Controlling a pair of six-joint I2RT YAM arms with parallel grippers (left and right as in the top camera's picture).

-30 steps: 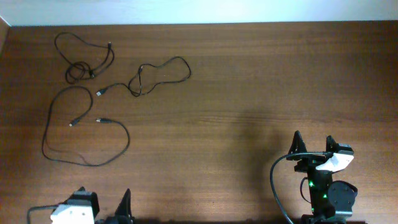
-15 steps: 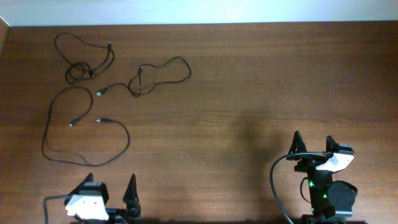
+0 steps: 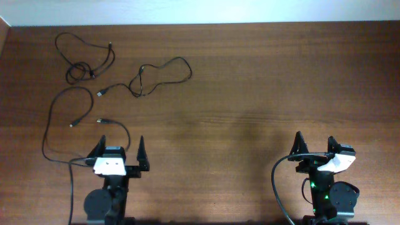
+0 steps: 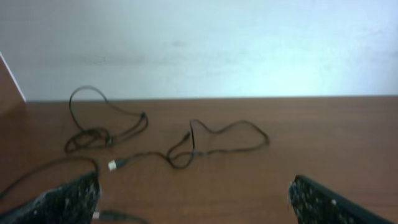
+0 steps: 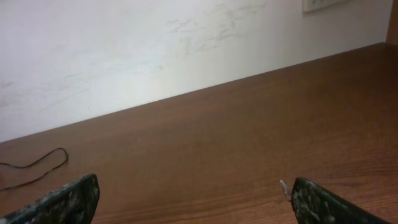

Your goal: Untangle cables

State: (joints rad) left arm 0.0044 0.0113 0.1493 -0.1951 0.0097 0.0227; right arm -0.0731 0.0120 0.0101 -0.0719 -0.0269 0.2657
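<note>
Three thin black cables lie apart on the left of the wooden table. One cable (image 3: 84,55) loops at the far left corner. A second cable (image 3: 159,74) curls to its right, also in the left wrist view (image 4: 217,138). A third cable (image 3: 53,131) makes a big loop just ahead-left of my left gripper (image 3: 120,145), which is open and empty. My right gripper (image 3: 314,141) is open and empty at the near right, far from the cables. In the left wrist view the fingers (image 4: 65,199) stand wide apart.
A white wall (image 3: 200,11) runs along the table's far edge. The thick arm cable (image 3: 276,187) curves beside the right arm's base. In the right wrist view a bit of thin cable (image 5: 37,163) shows at the far left.
My left arm has come forward from the near edge into view, its open gripper now at the near end of the big loop. The right arm and the cables have not moved.
</note>
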